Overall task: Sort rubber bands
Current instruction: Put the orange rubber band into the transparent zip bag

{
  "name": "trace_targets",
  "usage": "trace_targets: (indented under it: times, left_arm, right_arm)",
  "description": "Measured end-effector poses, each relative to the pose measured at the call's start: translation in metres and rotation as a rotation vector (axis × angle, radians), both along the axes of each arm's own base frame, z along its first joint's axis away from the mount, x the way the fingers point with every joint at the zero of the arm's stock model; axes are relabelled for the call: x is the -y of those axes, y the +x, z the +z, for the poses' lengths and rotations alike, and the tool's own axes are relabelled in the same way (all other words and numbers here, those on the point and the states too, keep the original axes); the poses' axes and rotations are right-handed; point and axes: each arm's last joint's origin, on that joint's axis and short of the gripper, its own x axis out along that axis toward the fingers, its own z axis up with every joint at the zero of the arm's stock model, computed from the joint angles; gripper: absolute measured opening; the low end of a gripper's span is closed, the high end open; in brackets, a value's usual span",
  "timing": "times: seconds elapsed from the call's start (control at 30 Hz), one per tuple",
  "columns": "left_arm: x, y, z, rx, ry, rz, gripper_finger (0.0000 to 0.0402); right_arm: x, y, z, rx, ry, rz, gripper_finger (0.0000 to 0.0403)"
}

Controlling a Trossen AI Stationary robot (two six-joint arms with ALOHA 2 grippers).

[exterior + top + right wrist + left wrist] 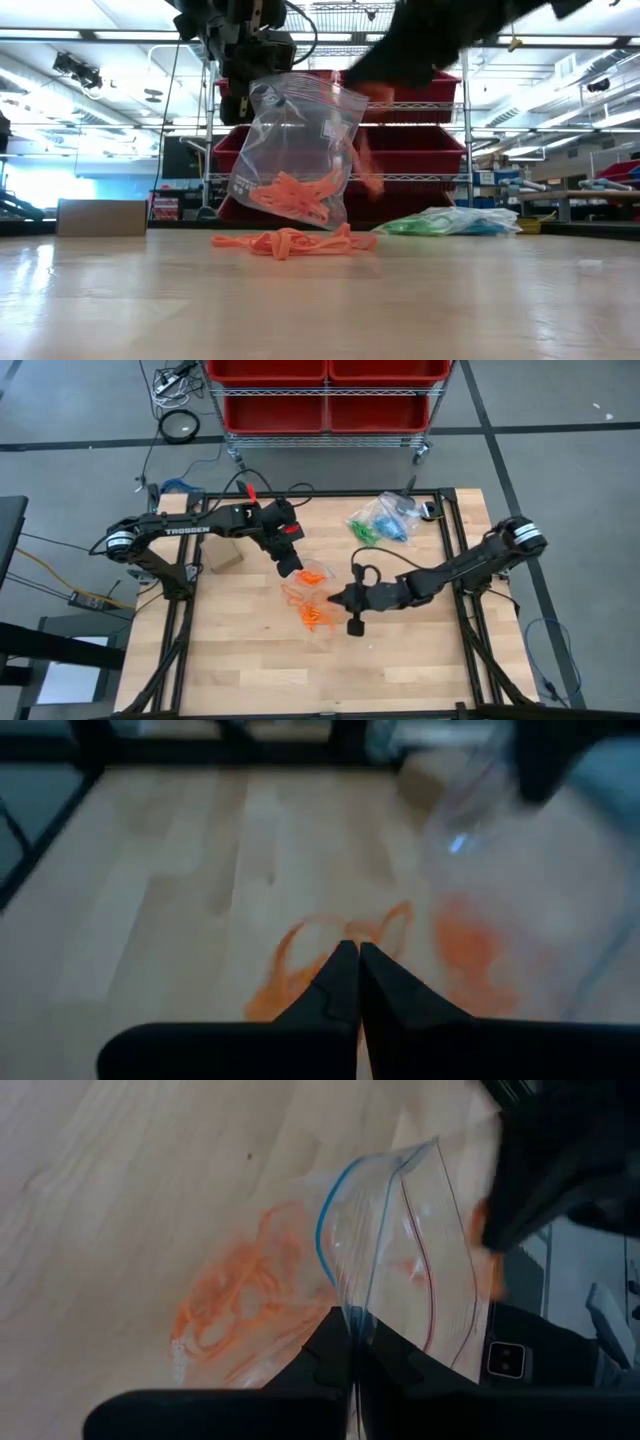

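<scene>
Bare wooden table [320, 300] fills the front of the low view, with open room between the camera and a loose heap of orange rubber bands [285, 241] lying flat near the table's middle. Just above that heap hangs a clear plastic bag [295, 150] with more orange bands gathered in its lower corner. The left gripper [352, 1342] has its fingers pressed together on the bag's zip edge and holds it clear of the wood. From above, the left gripper [289, 563] sits just left of centre.

The right gripper [349, 965] hangs over the heap with its fingers closed together; whether a band is caught between them cannot be told. In the high view it [338, 600] lies right beside the orange bands [312, 612].

Bags of green and blue bands [381, 520] rest near the far right edge, well apart from both grippers. A cardboard box [223, 553] sits toward the left edge. The near half of the table is open.
</scene>
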Motion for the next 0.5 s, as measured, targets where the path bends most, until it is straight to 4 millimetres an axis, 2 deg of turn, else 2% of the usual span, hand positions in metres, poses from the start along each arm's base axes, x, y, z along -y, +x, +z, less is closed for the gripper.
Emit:
trace_targets:
  times: [0.2,0.5]
  left_arm:
    - [0.000,0.000,0.000,-0.001,0.004,0.006,0.0017]
    - [0.000,0.001,0.000,0.005,0.005,0.010,0.0017]
  right_arm:
    - [0.007,-0.007,0.027,0.119,-0.074,-0.068,0.0000]
    - [0.030,0.007,0.035,0.229,-0.152,-0.134,0.0000]
